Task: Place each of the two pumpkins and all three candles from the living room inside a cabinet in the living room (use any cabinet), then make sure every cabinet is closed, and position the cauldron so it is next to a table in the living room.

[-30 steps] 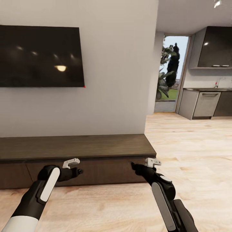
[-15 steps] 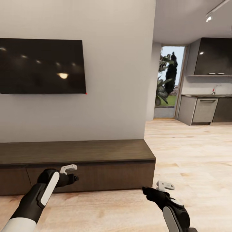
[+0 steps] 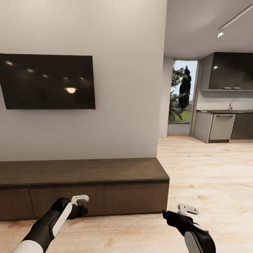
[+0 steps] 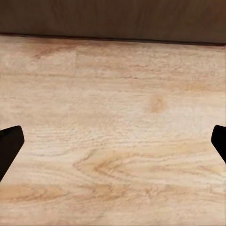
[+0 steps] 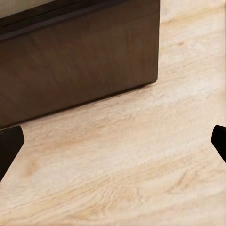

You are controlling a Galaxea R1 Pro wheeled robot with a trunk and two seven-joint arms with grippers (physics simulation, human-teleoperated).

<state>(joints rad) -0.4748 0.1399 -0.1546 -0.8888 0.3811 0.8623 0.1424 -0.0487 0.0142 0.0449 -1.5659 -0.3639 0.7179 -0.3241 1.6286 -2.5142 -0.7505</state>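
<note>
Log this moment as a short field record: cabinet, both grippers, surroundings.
cabinet: long low dark-brown unit against the white wall, drawer fronts shut as far as the head view shows
left gripper: open, empty, low in front of the cabinet front, over the wood floor
right gripper: open, empty, near the cabinet's right end corner
television: dark screen on the wall above the cabinet
kitchen: grey units in the background on the right

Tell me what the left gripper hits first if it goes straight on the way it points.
Probably the wooden floor: the open left gripper looks down at bare boards just short of the cabinet front. Depth is unclear.
</note>
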